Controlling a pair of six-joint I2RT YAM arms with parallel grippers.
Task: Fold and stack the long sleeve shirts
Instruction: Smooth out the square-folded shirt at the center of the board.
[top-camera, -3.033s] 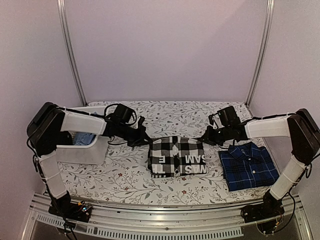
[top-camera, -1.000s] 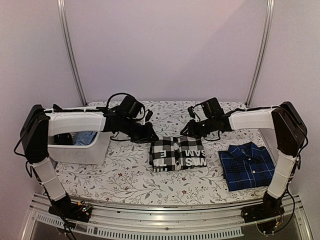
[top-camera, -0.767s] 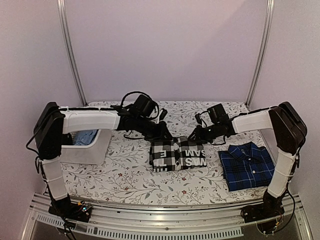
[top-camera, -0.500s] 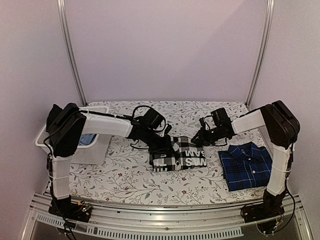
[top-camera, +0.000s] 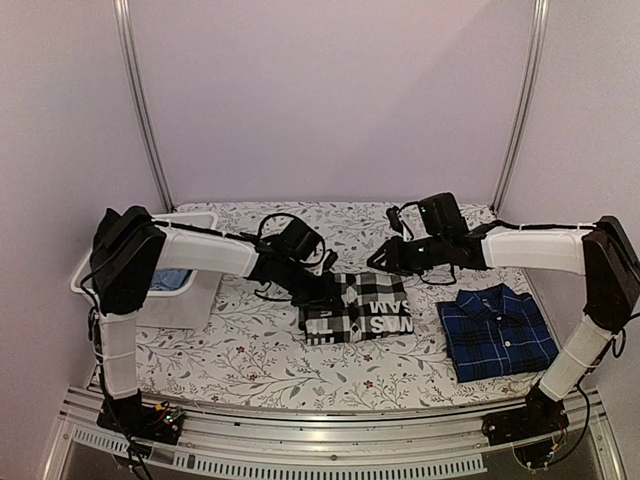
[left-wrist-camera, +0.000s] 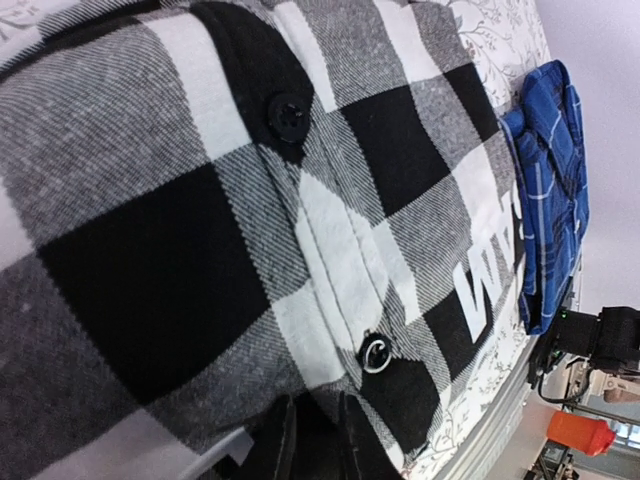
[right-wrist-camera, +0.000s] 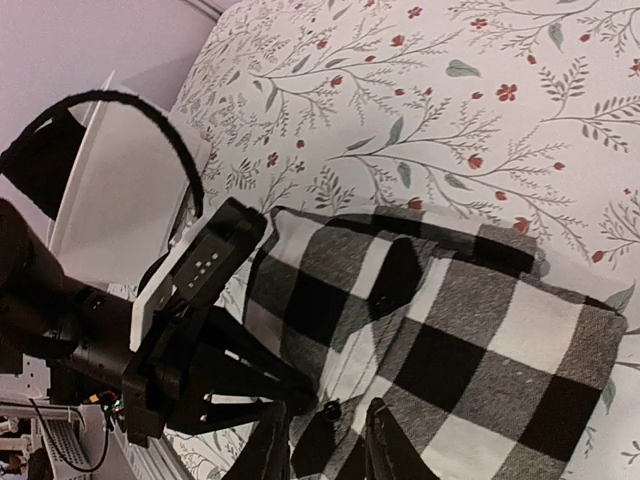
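The black-and-white buffalo check shirt (top-camera: 358, 308) lies folded at mid-table, white letters facing up. My left gripper (top-camera: 328, 288) is over its left-middle part. In the left wrist view the fingers (left-wrist-camera: 275, 450) stand slightly apart over the check cloth (left-wrist-camera: 200, 230), with nothing pinched between them. My right gripper (top-camera: 383, 258) hovers open just above the shirt's far edge. Its wrist view shows its fingers (right-wrist-camera: 385, 450) apart over the checks (right-wrist-camera: 470, 330), with the left gripper (right-wrist-camera: 300, 395) beside them. The navy plaid shirt (top-camera: 497, 332) lies folded at the right.
A white bin (top-camera: 165, 298) with blue cloth (top-camera: 170, 277) inside stands at the left, also in the right wrist view (right-wrist-camera: 110, 190). The floral tablecloth (top-camera: 250, 350) covers the table. The navy shirt shows in the left wrist view (left-wrist-camera: 550, 190). Walls and metal posts enclose the back.
The check shirt went from a squarer fold to a shorter one. My left gripper moved right and nearer, over its left-middle part. My right gripper lifted back off its far right part.
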